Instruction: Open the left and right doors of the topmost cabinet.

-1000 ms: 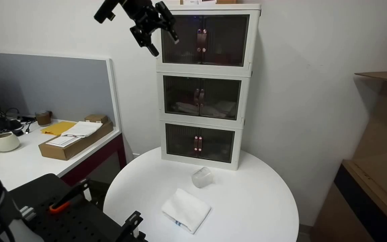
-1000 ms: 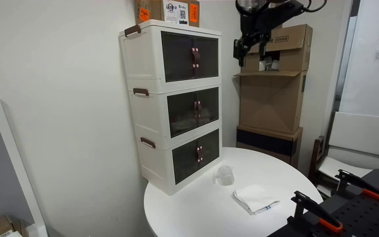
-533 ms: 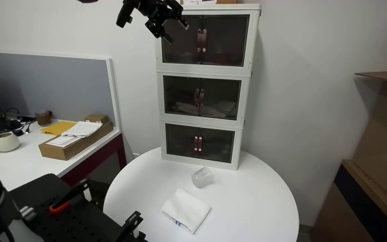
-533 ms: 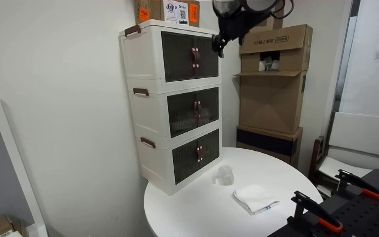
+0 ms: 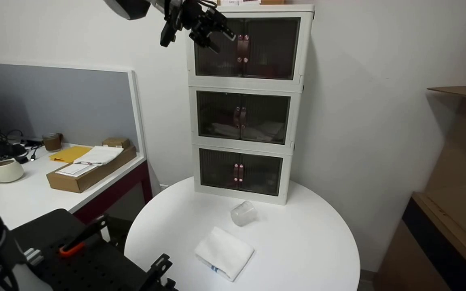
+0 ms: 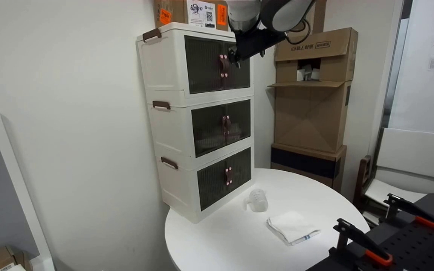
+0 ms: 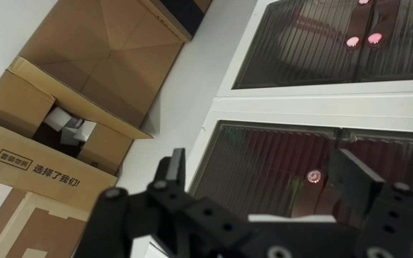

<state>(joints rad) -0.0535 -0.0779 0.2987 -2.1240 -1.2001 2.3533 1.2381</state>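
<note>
Since half a second ago, the black tool (image 5: 225, 44) has shifted rightward in an exterior view, closer to the brown handles (image 5: 242, 48) on the topmost cabinet (image 5: 246, 82), at upper centre of the frame. Its left door (image 5: 221, 64) and right door (image 5: 272, 52), dark and see-through, are both closed. The tool is released, its fingers (image 7: 175, 167) spread wide; the wrist view shows one handle between them, but I cannot tell if they touch it. Below are two matching tiers (image 5: 241, 144), standing on a round white table (image 5: 306, 250). At lower centre, a clear cup (image 5: 244, 213) lies on its side near a folded white cloth (image 5: 225, 252). Right of centre in an exterior view, cardboard boxes (image 6: 309, 120) are stacked.
</note>
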